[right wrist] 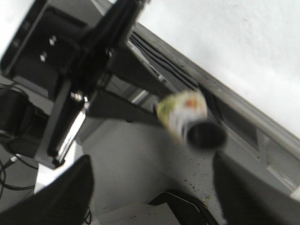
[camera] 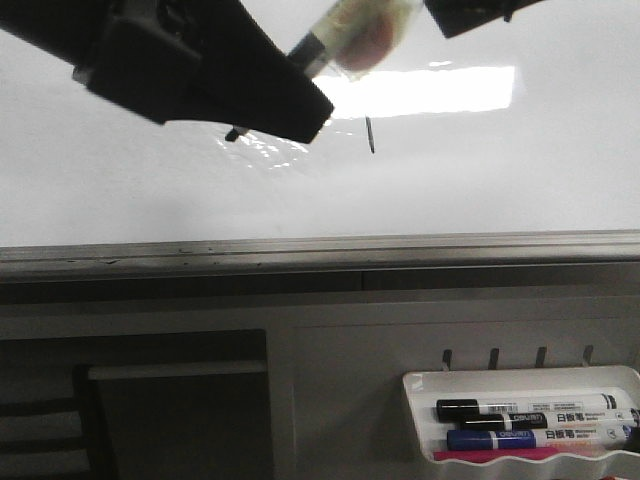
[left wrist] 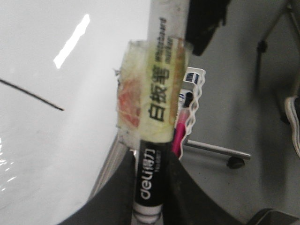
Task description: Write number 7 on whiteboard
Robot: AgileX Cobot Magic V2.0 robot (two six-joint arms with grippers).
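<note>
**Laying down the strokes of the 7**

Holding the taped marker pen (left wrist: 157,98) clamped between its fingers, the left tool (left wrist: 151,187) hangs in front of the whiteboard (camera: 120,200). In the front view that tool (camera: 240,90) sits high on the board, with the pen angling up and to the right. A single thin black stroke (camera: 372,136) shows on the whiteboard just under the bright light reflection; the left wrist view shows the same line (left wrist: 33,95) slanting across the white. Only one stroke is visible, so the number 7 looks unfinished.

The right tool (right wrist: 150,197) stands with its fingers well apart, holding nothing, and the pen's blurred end (right wrist: 204,135) appears between them.

To do this step well, the pen tip, which no view shows clearly, should meet the board with light, even pressure and travel in one steady pass, joining the existing mark. Pressing hard risks twisting the pen in the grip.

Spare markers (camera: 530,410) lie in a white tray (camera: 420,385) below the board's grey edge.
</note>
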